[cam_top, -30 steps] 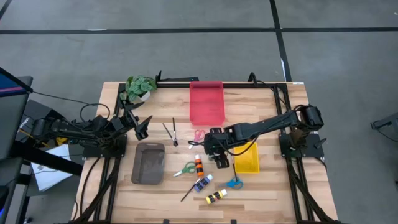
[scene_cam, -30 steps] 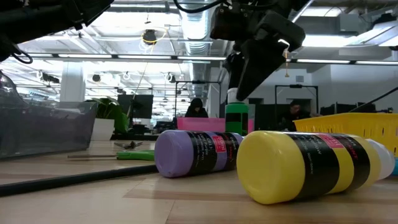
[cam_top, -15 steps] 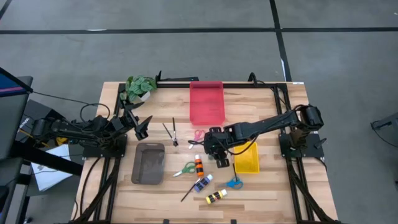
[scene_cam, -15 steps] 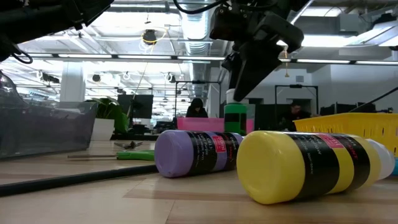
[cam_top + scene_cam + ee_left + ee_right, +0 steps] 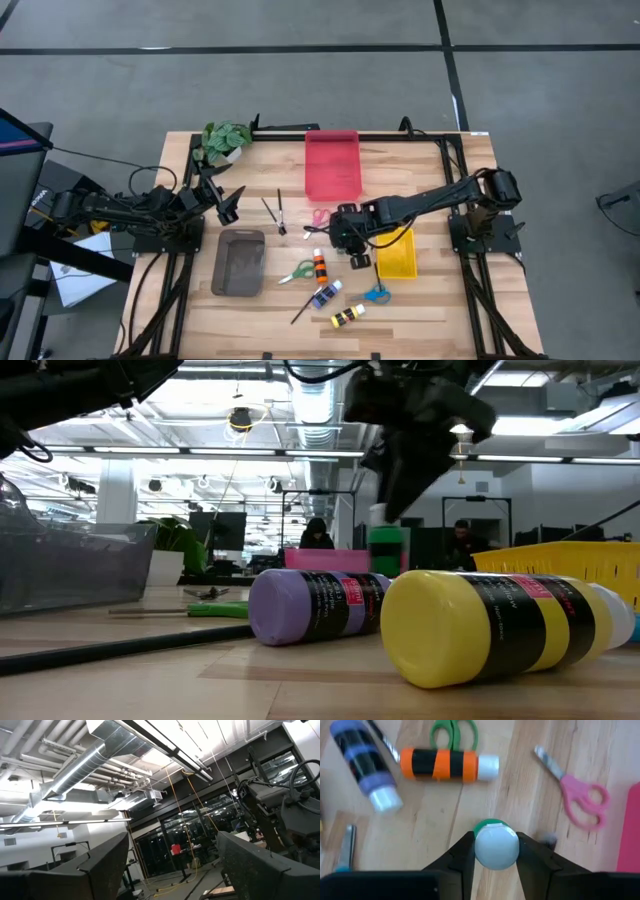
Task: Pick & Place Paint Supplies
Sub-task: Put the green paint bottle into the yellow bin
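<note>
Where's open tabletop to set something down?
Bare wood: the front left corner below the grey tray, the front right corner below the yellow tray, and right of the red tray. Crowded: the centre, around the orange bottle, the green scissors and the right claw.

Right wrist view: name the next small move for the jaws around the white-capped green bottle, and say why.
Probably lift straight up. The right gripper has its jaws against both sides of the small green paint bottle's white cap, which stands upright on the wooden table, apart from the lying orange paint bottle and pink-handled scissors.
</note>
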You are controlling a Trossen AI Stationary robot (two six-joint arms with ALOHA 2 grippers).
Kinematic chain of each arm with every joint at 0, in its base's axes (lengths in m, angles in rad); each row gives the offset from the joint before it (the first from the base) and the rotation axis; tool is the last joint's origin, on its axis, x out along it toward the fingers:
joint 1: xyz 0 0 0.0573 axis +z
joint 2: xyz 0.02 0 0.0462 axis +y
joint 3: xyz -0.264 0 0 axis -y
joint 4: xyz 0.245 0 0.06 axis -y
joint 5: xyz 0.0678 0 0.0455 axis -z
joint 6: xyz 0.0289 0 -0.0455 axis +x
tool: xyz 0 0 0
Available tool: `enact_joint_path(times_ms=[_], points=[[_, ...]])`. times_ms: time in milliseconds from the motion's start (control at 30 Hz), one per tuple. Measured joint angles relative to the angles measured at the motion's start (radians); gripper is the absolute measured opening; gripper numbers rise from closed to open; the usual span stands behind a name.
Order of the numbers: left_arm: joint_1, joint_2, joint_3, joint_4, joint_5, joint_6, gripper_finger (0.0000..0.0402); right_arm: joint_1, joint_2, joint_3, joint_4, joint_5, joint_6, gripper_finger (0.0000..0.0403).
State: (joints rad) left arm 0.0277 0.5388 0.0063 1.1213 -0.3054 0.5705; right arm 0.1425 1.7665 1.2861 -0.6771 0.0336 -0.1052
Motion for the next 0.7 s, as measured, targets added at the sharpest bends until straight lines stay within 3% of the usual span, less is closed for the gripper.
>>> enact_joint_path(times_ms=[200,433,700], points=[[0.0,0.0,0.0,-0.007,0.0,-0.003,0.0298,0.022,-0.122,0.0,-0.067,0.135,0.057,0.0109],[0.0,0.0,0.0,-0.017,-0.001,-0.006,0.0298,0.056,-0.298,0.001,-0.208,0.181,0.249,0.0109],[0.0,0.0,0.0,-0.019,-0.002,-0.007,0.0298,0.159,-0.351,0.001,-0.436,0.342,0.498,0.0109]])
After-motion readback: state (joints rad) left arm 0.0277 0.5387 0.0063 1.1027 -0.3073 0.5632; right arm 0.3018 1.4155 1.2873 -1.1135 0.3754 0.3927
